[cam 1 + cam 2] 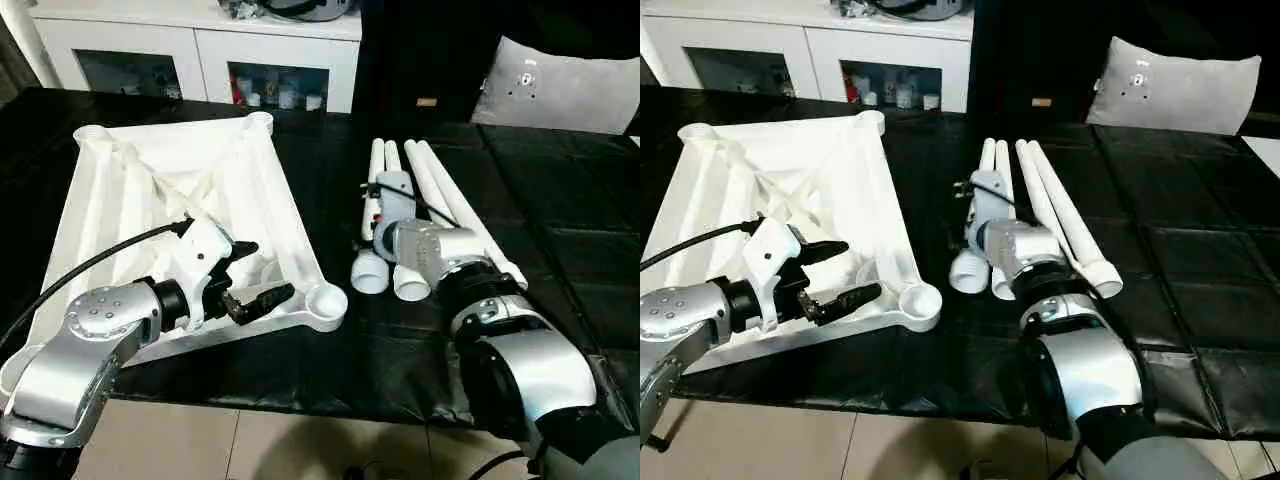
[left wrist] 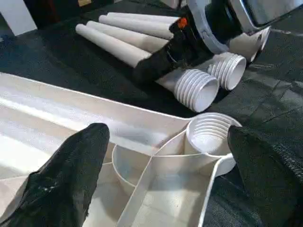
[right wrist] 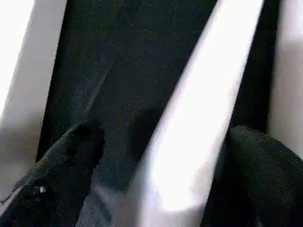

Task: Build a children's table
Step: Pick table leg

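A: The tabletop (image 1: 190, 215) lies underside up at the worktop's left edge; the left gripper (image 1: 247, 275), fingers spread, hovers over its near corner socket (image 1: 326, 300).

B: The right gripper (image 3: 156, 156), fingers wide, straddles one of the legs (image 1: 455, 205). Closing off-center could roll it away.

The tabletop (image 1: 150, 190) and its four legs (image 1: 440, 195) are plain white, lying on a black quilted cover (image 1: 560, 230). Each silver forearm ends in black fingers (image 2: 71, 179); a grey cushion (image 1: 560, 90) lies beyond.
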You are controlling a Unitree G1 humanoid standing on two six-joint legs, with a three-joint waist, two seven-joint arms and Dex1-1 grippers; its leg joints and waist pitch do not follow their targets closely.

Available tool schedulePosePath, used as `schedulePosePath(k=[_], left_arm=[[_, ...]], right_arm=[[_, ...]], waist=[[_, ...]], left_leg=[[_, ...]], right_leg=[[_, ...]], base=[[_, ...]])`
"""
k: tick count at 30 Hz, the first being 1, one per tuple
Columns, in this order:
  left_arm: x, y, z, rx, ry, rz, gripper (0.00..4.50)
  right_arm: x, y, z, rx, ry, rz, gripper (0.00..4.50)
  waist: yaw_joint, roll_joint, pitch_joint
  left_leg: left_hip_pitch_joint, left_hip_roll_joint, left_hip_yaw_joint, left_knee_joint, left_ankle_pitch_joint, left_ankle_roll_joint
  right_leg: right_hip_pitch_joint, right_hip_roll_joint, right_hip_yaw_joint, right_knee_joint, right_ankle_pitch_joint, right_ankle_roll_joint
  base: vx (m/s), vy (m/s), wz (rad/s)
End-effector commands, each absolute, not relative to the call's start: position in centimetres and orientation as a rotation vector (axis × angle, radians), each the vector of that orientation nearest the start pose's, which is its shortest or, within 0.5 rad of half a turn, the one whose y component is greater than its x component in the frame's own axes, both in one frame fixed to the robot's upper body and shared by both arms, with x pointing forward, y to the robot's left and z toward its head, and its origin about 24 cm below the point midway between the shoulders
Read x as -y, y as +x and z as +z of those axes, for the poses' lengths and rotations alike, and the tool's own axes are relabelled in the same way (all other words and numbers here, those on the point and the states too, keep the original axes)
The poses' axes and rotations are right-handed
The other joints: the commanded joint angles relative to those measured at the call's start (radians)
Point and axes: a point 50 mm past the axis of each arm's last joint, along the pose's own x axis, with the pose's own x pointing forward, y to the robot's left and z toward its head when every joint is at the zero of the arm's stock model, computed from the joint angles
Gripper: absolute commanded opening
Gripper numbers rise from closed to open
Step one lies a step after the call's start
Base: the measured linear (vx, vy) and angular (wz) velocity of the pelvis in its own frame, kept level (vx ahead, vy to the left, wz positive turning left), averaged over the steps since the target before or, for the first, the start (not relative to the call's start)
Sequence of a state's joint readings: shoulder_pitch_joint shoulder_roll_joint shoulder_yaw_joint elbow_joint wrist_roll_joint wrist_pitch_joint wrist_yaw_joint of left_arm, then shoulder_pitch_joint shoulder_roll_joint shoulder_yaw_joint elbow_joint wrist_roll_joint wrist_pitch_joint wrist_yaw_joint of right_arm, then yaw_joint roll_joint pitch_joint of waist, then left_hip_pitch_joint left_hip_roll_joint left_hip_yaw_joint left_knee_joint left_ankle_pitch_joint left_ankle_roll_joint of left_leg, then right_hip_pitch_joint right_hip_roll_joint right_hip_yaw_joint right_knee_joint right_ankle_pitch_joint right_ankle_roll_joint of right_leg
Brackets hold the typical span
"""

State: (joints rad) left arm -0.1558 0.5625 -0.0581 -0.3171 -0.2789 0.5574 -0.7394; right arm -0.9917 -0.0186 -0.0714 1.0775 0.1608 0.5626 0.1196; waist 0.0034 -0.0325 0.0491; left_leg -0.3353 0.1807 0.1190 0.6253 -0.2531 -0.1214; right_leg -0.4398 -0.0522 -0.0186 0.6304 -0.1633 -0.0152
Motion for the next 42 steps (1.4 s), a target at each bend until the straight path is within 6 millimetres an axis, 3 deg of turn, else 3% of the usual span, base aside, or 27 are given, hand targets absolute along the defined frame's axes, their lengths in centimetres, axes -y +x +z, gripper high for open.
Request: schedulePosePath(k=[1, 16, 17, 26, 36, 42], left_arm=[[-17.5, 25.2, 10.6, -0.261, 0.275, -0.860, 4.46], [-17.3, 25.3, 10.8, -0.263, 0.277, -0.867, 4.50], [-17.4, 25.3, 10.7, -0.265, 0.277, -0.866, 4.50], [-17.7, 25.5, 10.0, -0.278, 0.275, -0.858, 4.50], [-17.7, 25.8, 10.1, -0.262, 0.292, -0.845, 4.50], [-18.0, 26.6, 11.0, -0.183, 0.322, -0.723, 4.50]], right_arm=[[7.6, 38.0, 6.3, -0.714, 0.096, 0.326, 4.50], [7.2, 37.9, 6.0, -0.762, 0.129, 0.343, 3.18], [7.4, 38.0, 6.1, -0.757, 0.132, 0.333, 3.07], [7.7, 38.2, 6.2, -0.736, 0.156, 0.305, 2.30], [7.9, 38.7, 6.9, -0.684, 0.179, 0.282, 1.88], [8.2, 39.8, 9.3, -0.583, 0.213, 0.296, 1.85]], waist=[[0.001, 0.010, -0.060], [0.003, 0.010, -0.058], [0.003, 0.014, -0.058], [0.004, 0.018, -0.059], [0.007, 0.023, -0.061], [0.008, 0.027, -0.061]], left_leg=[[-0.026, 0.007, 0.028, -0.076, -0.076, 0.006], [-0.023, 0.012, 0.031, -0.077, -0.077, 0.004], [-0.022, 0.012, 0.031, -0.077, -0.080, 0.002], [-0.020, 0.014, 0.032, -0.078, -0.084, -0.003], [-0.018, 0.019, 0.035, -0.077, -0.073, 0.000], [-0.021, 0.025, 0.037, -0.077, -0.067, -0.007]], right_leg=[[0.075, -0.045, 0.026, -0.057, -0.174, -0.224], [0.073, -0.047, 0.024, -0.054, -0.158, -0.244], [0.073, -0.047, 0.024, -0.053, -0.160, -0.244], [0.074, -0.047, 0.020, -0.053, -0.146, -0.246], [0.075, -0.051, 0.012, -0.051, -0.106, -0.265], [0.079, -0.051, 0.007, -0.048, -0.090, -0.268]], base=[[0.000, 0.000, 0.00], [0.000, 0.000, 0.00], [0.000, 0.000, 0.00], [0.000, 0.000, 0.00], [0.000, 0.000, 0.00], [0.000, 0.000, 0.00]])
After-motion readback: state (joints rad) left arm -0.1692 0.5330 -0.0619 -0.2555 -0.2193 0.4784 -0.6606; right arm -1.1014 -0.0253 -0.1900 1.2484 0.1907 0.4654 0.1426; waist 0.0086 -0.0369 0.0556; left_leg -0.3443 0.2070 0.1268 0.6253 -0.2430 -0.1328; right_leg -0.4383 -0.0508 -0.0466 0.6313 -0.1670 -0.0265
